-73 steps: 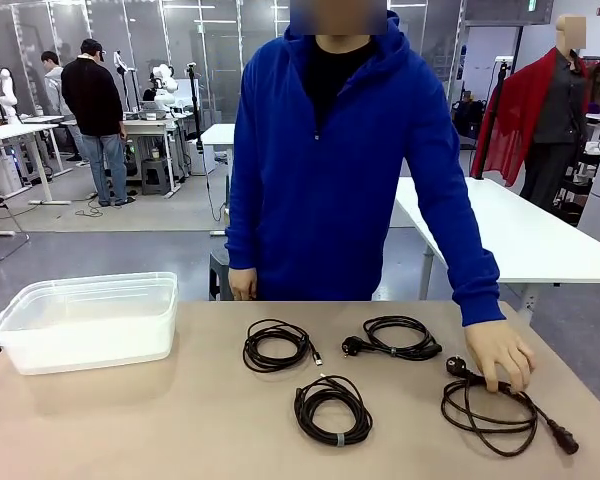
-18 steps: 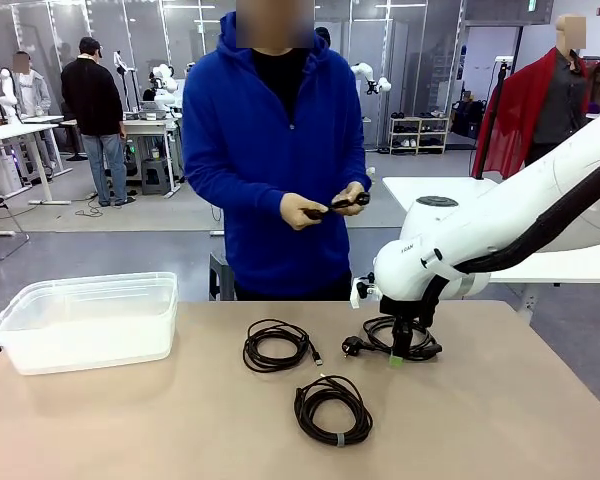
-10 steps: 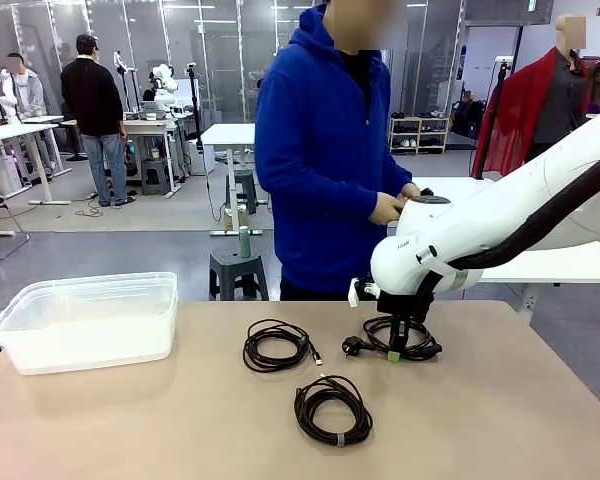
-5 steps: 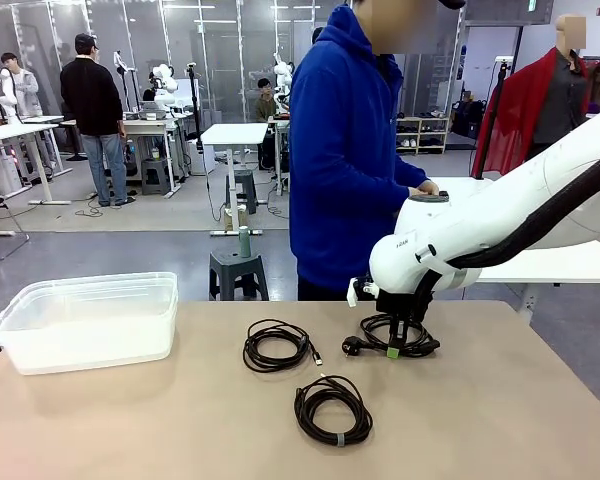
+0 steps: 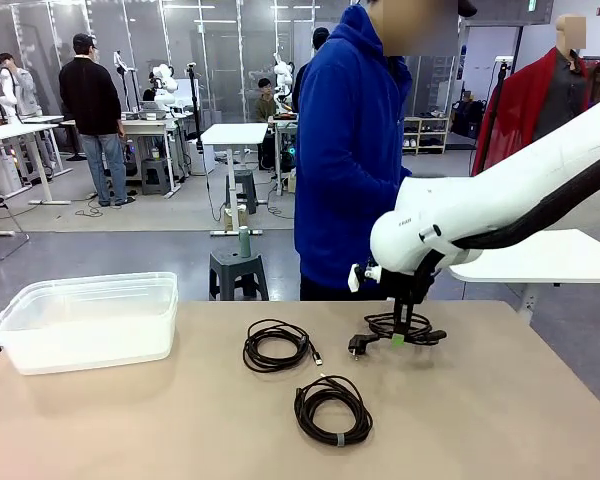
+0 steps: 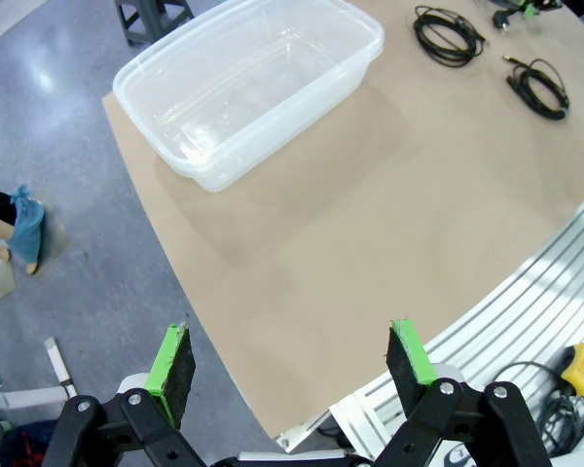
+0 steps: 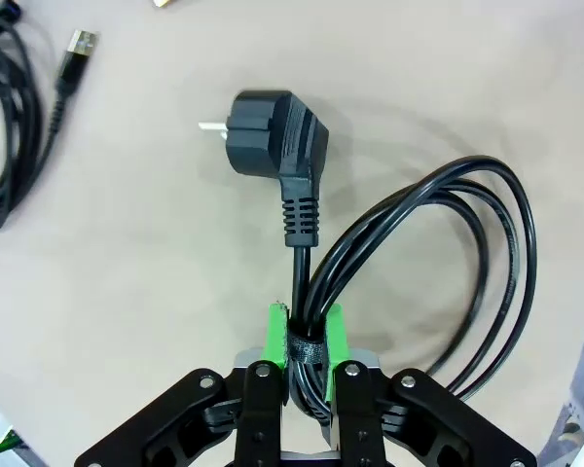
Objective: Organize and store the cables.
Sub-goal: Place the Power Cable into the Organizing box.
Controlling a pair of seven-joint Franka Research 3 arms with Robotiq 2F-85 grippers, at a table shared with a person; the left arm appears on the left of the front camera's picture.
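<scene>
My right gripper (image 5: 398, 338) (image 7: 305, 342) is shut on a coiled black cable (image 5: 405, 327) (image 7: 438, 263) at its banded part, and the coil hangs just above the table with its round plug (image 5: 358, 345) (image 7: 274, 134) dangling. Two more cable coils lie on the table: one (image 5: 276, 345) with a USB end in the middle, one (image 5: 332, 409) tied with a small band nearer me. In the left wrist view my left gripper (image 6: 292, 362) is open, high over the table's near left corner, far from the coils (image 6: 450, 33) (image 6: 540, 86).
A clear plastic bin (image 5: 88, 320) (image 6: 248, 83) stands at the table's left side. A person in a blue hoodie (image 5: 355, 150) stands behind the far edge, turned to the right. The brown table (image 5: 160, 420) has free room in front.
My right gripper closed on the banded cable and lifted it a little off the table. The person moved right and turned side-on to the table.
</scene>
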